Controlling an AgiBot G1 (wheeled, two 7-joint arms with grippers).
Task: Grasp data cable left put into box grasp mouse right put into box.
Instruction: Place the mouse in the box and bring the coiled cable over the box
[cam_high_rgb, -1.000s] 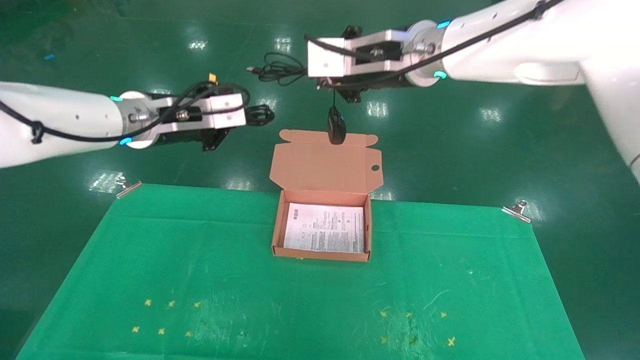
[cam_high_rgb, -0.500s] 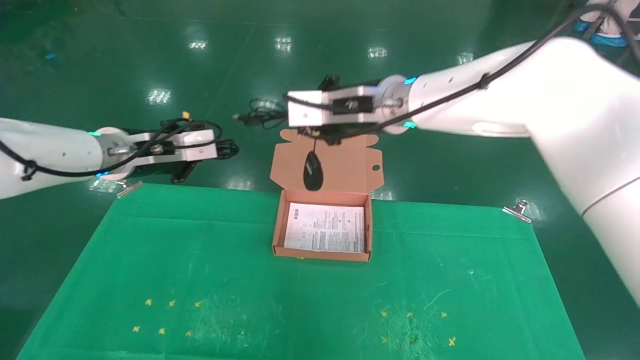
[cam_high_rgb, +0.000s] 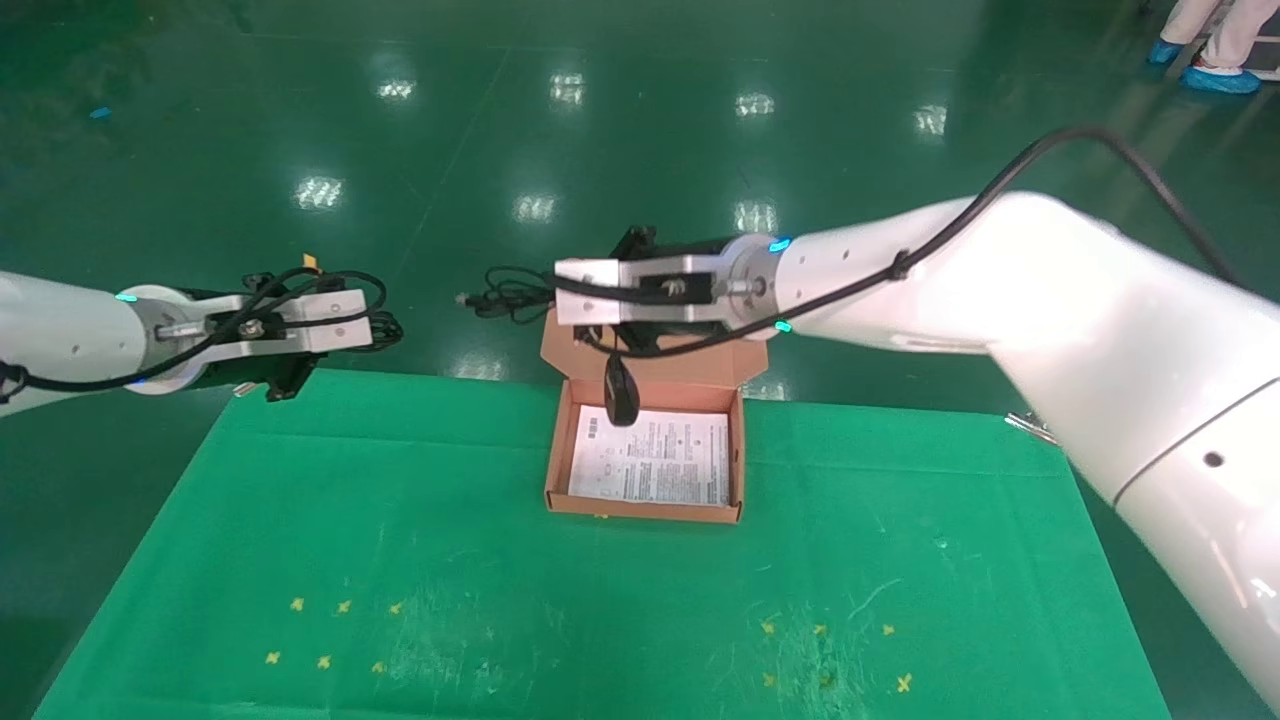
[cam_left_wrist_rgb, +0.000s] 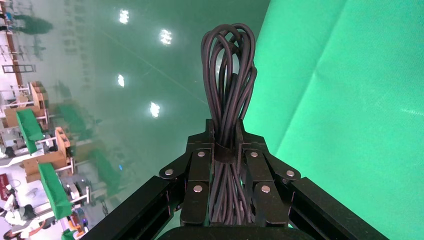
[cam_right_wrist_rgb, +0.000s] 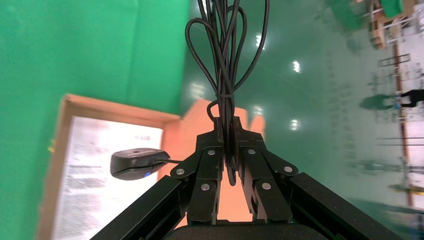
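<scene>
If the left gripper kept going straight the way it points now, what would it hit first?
Probably nothing nearby. The left gripper, shut on the data cable, points across toward the box and the right gripper, but the gap between looks free. Depth is unclear, so the box's lid might be first.

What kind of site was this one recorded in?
Probably a factory-style hall set up for robot testing: glossy green floor reflecting ceiling lights, a clipped-down green cloth as worktop, racks with cardboard boxes behind.

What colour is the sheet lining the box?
White with dark print; the sheet in the box shows best in the head view.
</scene>
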